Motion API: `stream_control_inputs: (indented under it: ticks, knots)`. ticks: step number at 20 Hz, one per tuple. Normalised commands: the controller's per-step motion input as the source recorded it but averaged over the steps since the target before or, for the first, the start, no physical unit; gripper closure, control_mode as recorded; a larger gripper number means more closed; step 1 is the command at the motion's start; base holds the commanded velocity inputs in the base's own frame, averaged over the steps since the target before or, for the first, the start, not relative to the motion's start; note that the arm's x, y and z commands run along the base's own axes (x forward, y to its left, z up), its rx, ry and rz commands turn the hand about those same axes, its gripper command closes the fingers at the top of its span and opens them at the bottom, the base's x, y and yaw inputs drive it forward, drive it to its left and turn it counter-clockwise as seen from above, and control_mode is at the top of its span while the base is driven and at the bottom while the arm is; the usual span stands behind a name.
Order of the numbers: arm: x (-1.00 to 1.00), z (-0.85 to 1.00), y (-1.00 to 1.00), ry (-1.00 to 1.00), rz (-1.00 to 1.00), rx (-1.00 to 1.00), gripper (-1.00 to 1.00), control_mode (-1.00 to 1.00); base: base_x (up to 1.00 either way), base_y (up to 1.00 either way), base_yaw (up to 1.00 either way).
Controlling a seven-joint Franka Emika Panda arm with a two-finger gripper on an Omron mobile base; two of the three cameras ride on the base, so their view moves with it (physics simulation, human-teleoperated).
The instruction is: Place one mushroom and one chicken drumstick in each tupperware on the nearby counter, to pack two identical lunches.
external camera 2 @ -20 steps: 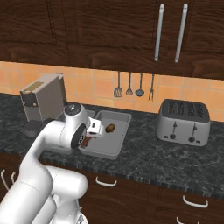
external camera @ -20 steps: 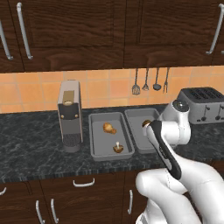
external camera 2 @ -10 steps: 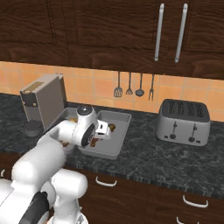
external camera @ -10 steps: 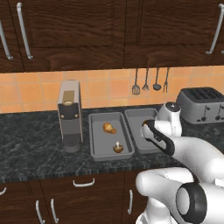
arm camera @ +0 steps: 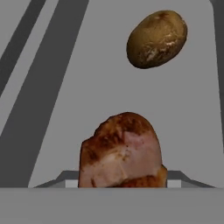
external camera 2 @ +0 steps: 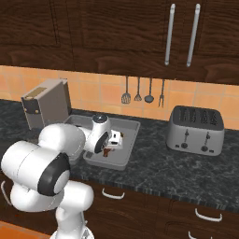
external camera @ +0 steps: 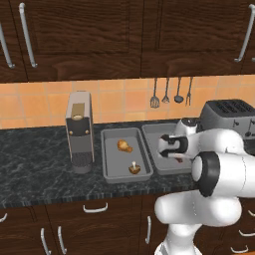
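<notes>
Two grey tupperware trays lie side by side on the speckled counter [external camera: 35, 159]. The left tupperware [external camera: 112, 172] holds a chicken drumstick [external camera: 123, 145] and a mushroom [external camera: 134, 169]. Low over the right tupperware [external camera: 152, 130] [external camera 2: 130, 125] is my gripper [external camera: 175, 157] [external camera 2: 110, 148], shut on a second chicken drumstick [arm camera: 121, 151]. That drumstick hangs just above the tray floor. A second mushroom [arm camera: 156, 38] lies on the floor of that tray, a little way from the held drumstick. My arm hides most of the right tray in the left base view.
A grey coffee machine [external camera: 79, 130] stands just left of the trays. A toaster [external camera: 230, 115] [external camera 2: 196, 129] sits to their right. Kitchen utensils [external camera: 171, 92] hang on the tiled wall behind. Dark wood cupboards hang overhead.
The hand has shifted slightly further over the right tray with the drumstick still in it, and the arm's elbow has swung round. The items in the left tray stay put.
</notes>
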Motion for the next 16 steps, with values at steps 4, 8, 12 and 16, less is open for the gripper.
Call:
stream_control_inputs:
  ticks: [4, 8, 12, 16]
  knots:
    - [0.43, -0.39, -0.07, 0.11, 0.04, 0.00, 1.00, -1.00, 0.00, 0.00, 0.00]
    - [0.33, -0.38, -0.09, 0.07, 0.05, 0.00, 1.00, -1.00, 0.00, 0.00, 0.00]
    - [0.27, -0.40, -0.03, 0.04, 0.05, 0.00, 1.00, -1.00, 0.00, 0.00, 0.00]
    - [0.00, -0.21, 0.00, 0.00, 0.01, 0.00, -1.00, -1.00, 0.00, 0.00, 0.00]
